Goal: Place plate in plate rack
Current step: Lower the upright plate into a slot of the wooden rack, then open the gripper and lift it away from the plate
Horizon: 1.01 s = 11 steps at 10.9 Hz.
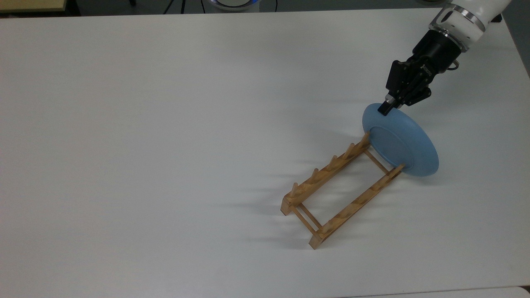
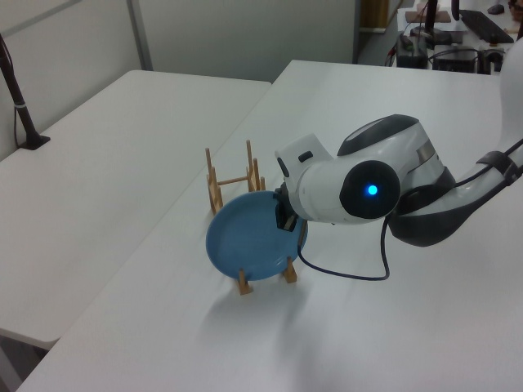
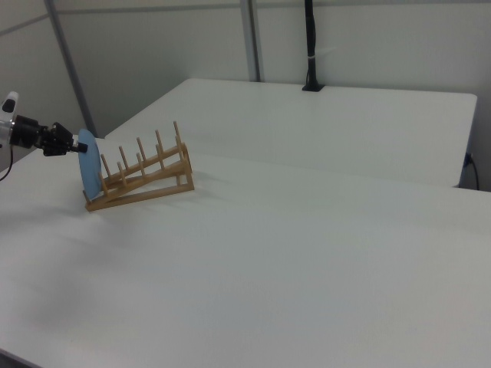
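Right, my end effector (image 1: 388,106) is pinched shut on the top rim of the round, glossy light-blue plate (image 1: 398,142), which I'm holding nearly on edge at the far end of the small light-wood peg rack (image 1: 340,188). In the top view the plate sits at the rack's upper-right end, lower edge touching or just beside the last pegs. In the left view the plate (image 2: 249,246) covers the near end of the rack (image 2: 235,184), and two rail ends poke out below it. In the right view the plate (image 3: 89,166) stands just inside the end pegs of the rack (image 3: 143,175), which sits flat on the white counter, its side rails sloping up toward the far end.

Risks as I judge them:
- Plate looks to be between the last peg pair and the next. Let go here and it likely leans on the pegs and stays standing in the rack.
- Rack is light and unfixed. Any push along the rails shoves or tips it.
- Grip is a thin pinch on a glossy rim. A side load from a peg could twist the plate in the pads.
- Can't tell whether the lower edge rests on the counter or on the rails, so drop height is uncertain.
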### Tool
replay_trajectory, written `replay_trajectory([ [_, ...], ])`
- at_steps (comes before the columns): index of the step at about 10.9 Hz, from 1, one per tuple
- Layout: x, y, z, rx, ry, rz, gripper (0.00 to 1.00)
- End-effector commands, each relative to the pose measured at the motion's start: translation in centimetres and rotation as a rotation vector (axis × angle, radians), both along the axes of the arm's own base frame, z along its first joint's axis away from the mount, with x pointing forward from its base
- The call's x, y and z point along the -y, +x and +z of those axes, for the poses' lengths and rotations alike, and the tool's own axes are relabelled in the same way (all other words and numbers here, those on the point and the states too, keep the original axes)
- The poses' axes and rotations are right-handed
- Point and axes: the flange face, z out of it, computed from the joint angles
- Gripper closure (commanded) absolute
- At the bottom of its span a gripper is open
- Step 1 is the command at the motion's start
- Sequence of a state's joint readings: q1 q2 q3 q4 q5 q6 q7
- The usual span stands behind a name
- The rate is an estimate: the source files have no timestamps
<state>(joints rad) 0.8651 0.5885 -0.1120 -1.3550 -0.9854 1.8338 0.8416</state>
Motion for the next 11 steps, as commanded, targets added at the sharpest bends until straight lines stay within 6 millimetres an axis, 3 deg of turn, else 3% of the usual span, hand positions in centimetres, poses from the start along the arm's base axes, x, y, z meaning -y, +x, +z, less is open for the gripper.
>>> replay_trajectory([
  [1, 0.0, -0.1, -1.4, -0.021, 0.027, -0.009, 0.66],
  [3, 0.5, 0.2, -1.5, -0.02, 0.025, -0.018, 0.33],
  [9, 0.9, 0.8, -0.6, -0.003, 0.041, -0.029, 0.31],
  [10, 0.7, 0.6, -0.3, 0.007, 0.092, -0.047, 0.26],
  [11, 0.3, 0.2, 0.5, -0.014, 0.181, -0.067, 0.0],
])
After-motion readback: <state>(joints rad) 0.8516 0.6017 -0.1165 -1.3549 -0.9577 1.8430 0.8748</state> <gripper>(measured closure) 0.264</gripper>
